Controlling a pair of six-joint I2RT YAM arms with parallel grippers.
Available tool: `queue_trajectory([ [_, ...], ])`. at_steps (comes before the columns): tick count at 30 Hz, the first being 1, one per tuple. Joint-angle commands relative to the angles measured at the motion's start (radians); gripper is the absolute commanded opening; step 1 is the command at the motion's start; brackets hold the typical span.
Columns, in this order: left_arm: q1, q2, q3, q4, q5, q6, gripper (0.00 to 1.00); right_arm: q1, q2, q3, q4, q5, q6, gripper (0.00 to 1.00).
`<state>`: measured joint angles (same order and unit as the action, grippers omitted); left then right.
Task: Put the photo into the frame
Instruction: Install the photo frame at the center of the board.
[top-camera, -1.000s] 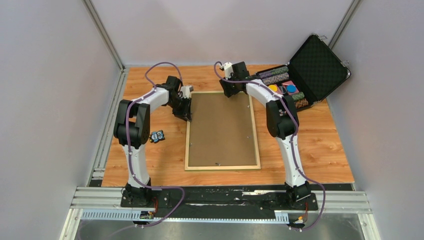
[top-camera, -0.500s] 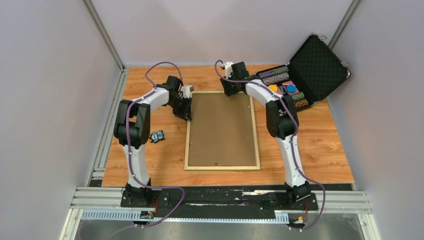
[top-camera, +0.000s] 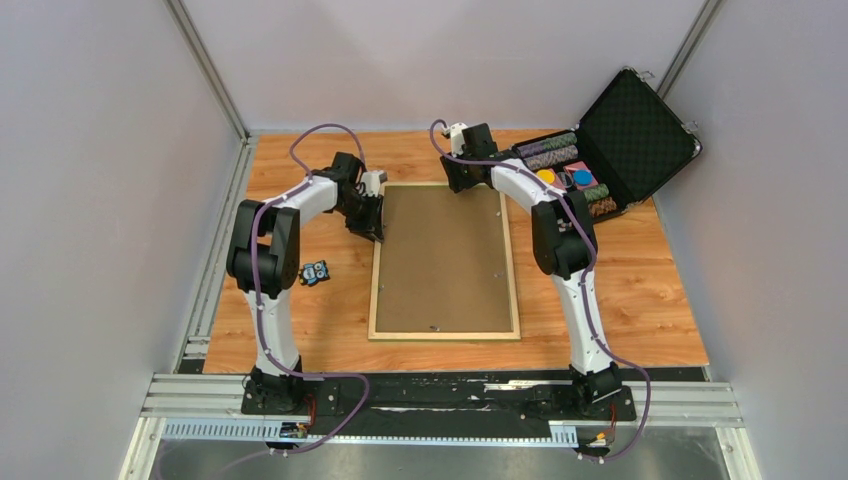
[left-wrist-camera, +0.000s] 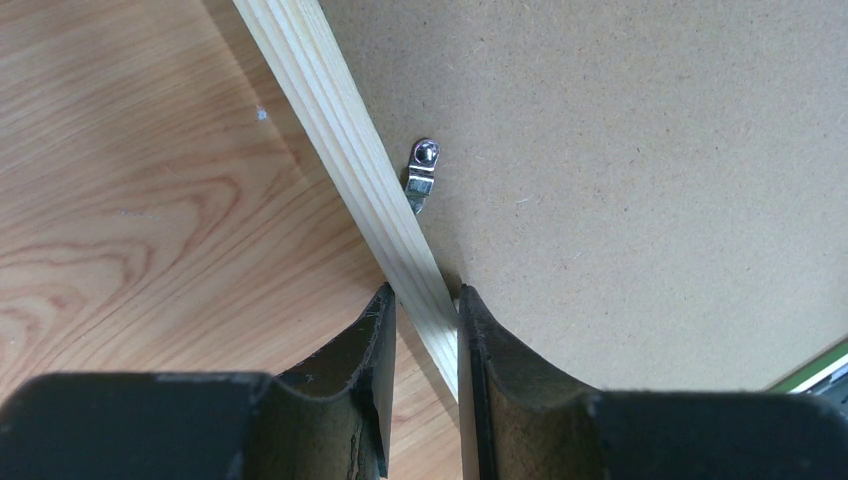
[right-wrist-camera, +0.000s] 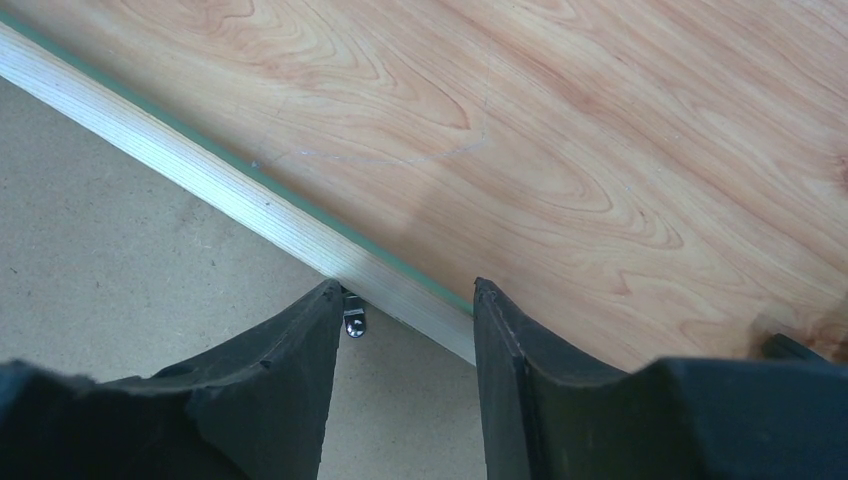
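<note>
Standing next to the rig, here's what I've got. The frame is lying face down in the middle of the desk, pale wood side up, long way running from the arms toward the back wall. A plain brown backing board sits inside the rails and fills the opening.

The left hand is clamped on the frame's left rail, up near the far left corner. One finger is on the outside against the desk side, the other on the inside over the board, and the rail is squeezed between them. A little metal turn clip sits on the board just beyond the fingertips, touching the rail's inner edge.

The right hand is at the far rail, straddling it at an angle: one finger over the board beside another clip, the other over bare desk. You can see a thin green edge along the rail's outer side. Honestly can't tell whether it's actually pinching the rail or only sitting around it.

Off to the far right there's an open black case with rows of chips, and a small blue thing beside the left arm.
</note>
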<state>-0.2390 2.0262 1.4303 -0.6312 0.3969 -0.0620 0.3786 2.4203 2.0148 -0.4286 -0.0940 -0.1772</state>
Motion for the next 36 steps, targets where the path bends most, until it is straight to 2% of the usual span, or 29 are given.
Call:
queue_trajectory([
  [1,0.009,-0.012,-0.037,0.011,-0.039,0.044,0.0,-0.04,0.043,-0.007,-0.051,0.177,0.008,0.48],
  [22,0.012,-0.022,-0.095,0.053,-0.067,0.005,0.0,-0.098,0.068,0.027,-0.089,0.213,0.001,0.51],
  [25,0.013,-0.023,-0.1,0.056,-0.071,0.004,0.0,-0.107,0.071,0.038,-0.101,0.19,0.012,0.52],
  [31,0.014,-0.017,-0.089,0.063,-0.066,-0.011,0.0,-0.11,0.035,0.013,-0.109,0.058,0.047,0.63],
  [36,0.02,-0.014,-0.083,0.073,-0.067,-0.027,0.0,-0.109,-0.038,-0.021,-0.107,-0.014,0.073,0.67],
])
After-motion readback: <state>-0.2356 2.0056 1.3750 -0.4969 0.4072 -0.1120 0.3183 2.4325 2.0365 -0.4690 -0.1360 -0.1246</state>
